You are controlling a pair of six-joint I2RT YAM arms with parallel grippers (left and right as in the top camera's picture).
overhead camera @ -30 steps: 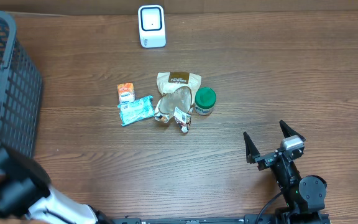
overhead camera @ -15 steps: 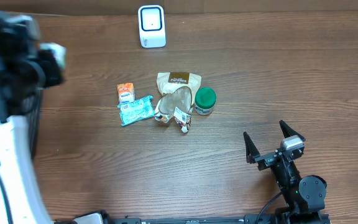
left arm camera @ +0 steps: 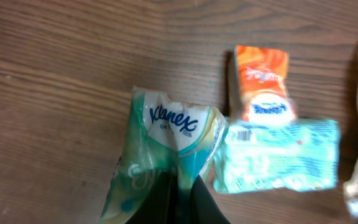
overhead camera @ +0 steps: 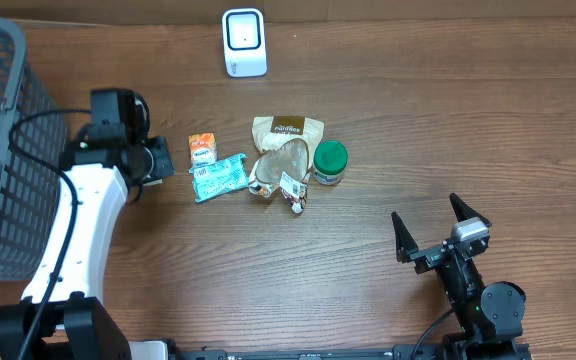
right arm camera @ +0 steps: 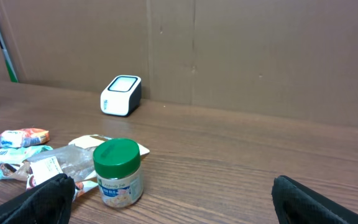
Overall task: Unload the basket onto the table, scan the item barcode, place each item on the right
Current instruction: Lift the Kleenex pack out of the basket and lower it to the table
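A brown wooden table is seen from above, with a dark plastic basket at its left edge. The white left arm reaches in from the near left. Its left hand sits just left of a small cluster of groceries in the middle of the table.

In the left wrist view, the left hand is closed, its dark fingers pinching the near end of a green and white Kleenex tissue pack. The overhead view does not show this pack clearly, as the hand hides it. The pack is lifted clear of the table.

Just right of the tissue pack lie an orange packet and a teal pack, touching each other. Further right in the cluster are a brown pouch, a crumpled clear bag and a jar with a green lid.

A white scanner stands at the far edge of the table, well apart from the tissue pack.

The right hand is at the near right, wide open and holding nothing, well apart from the groceries.
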